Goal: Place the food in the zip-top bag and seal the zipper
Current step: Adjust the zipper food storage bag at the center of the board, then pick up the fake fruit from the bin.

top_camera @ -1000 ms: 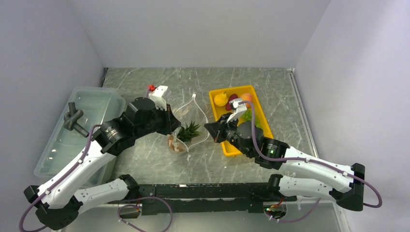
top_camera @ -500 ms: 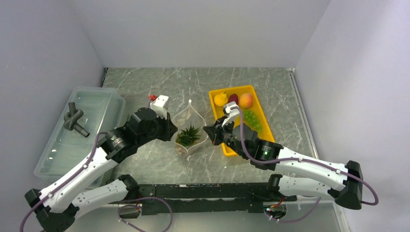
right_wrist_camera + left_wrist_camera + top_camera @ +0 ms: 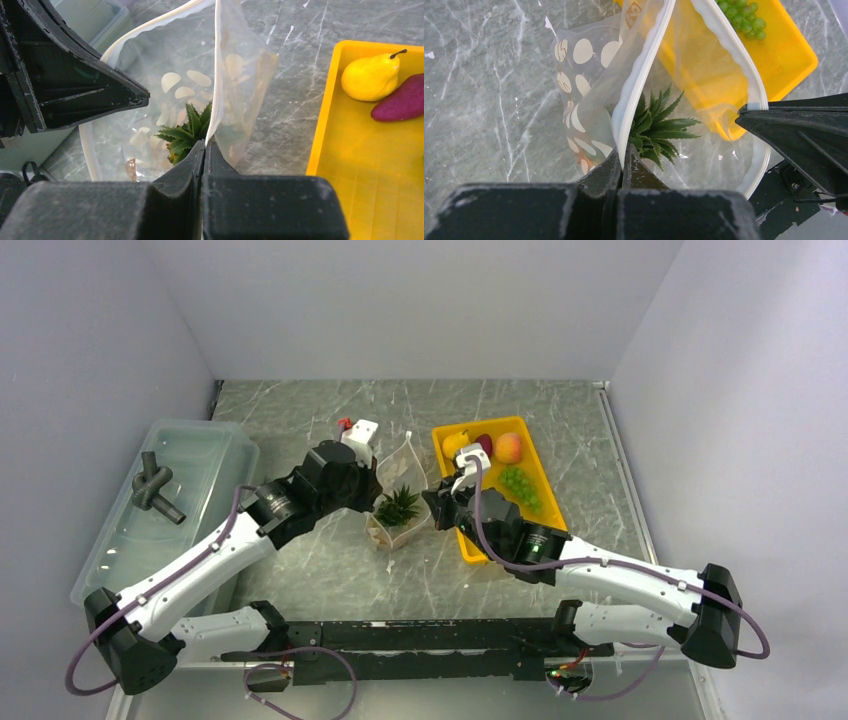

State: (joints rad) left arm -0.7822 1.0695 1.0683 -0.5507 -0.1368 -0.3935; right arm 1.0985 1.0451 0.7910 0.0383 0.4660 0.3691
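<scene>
White arm links (image 3: 200, 570), black joints (image 3: 275, 505), purple cables (image 3: 620, 563).

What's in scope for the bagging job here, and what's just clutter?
Job: clear dotted zip-top bag; whitish zipper strip; left gripper and right gripper, pinching its mouth; green-crowned pineapple inside; green grape bunch; peach-coloured round fruit; dark red-purple piece; yellow pear.

Lying about: translucent lidded bin; dark grey knotted piece on it; yellow plastic tray.

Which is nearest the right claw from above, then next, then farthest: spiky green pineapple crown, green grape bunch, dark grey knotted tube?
1. Spiky green pineapple crown: beside the right gripper.
2. Green grape bunch: yellow tray.
3. Dark grey knotted tube: far left.
</scene>
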